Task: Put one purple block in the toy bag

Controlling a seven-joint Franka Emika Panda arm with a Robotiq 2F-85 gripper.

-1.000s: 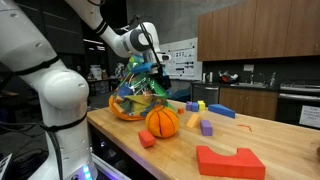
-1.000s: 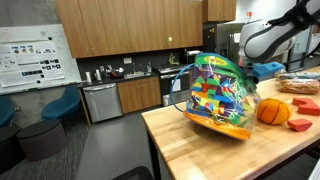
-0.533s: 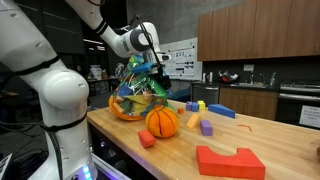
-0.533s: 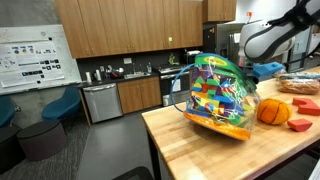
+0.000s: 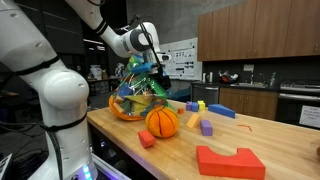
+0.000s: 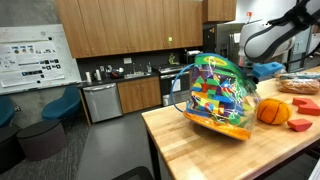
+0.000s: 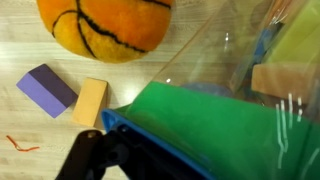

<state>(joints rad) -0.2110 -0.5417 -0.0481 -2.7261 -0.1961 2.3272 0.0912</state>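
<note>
The hand [image 5: 150, 67] hangs at the upper edge of the toy bag [image 5: 134, 97], low against its crinkly plastic on the side nearer the orange ball [image 5: 162, 121]. Neither exterior view shows its jaws clearly. In the wrist view only one dark finger [image 7: 92, 160] comes in at the bottom edge, pressed close to a blue rim and the green print of the bag [image 7: 215, 125]. I cannot tell whether the hand is released or clenched, nor whether it grips the plastic or merely touches it. No block is visible between its jaws.

The purple block [image 7: 47, 90] lies flat on the wooden tabletop [image 5: 272, 138], outside the bag. In the wrist view it sits just beside a tan block [image 7: 90, 101], both below the orange ball [image 7: 105, 25] and apart from the finger. In an exterior view the purple block [image 5: 207, 128] rests on the far side of the ball from the bag, well apart from the hand, with a yellow block [image 5: 193, 120] just beside it.

A small red cube [image 5: 147, 139] sits in front of the ball, and a large red block [image 5: 230, 161] lies nearer the camera. In an exterior view the bag [image 6: 220, 95] leans at an angle near the tabletop's edge [image 6: 172, 127], with the ball [image 6: 271, 111] beside it.
</note>
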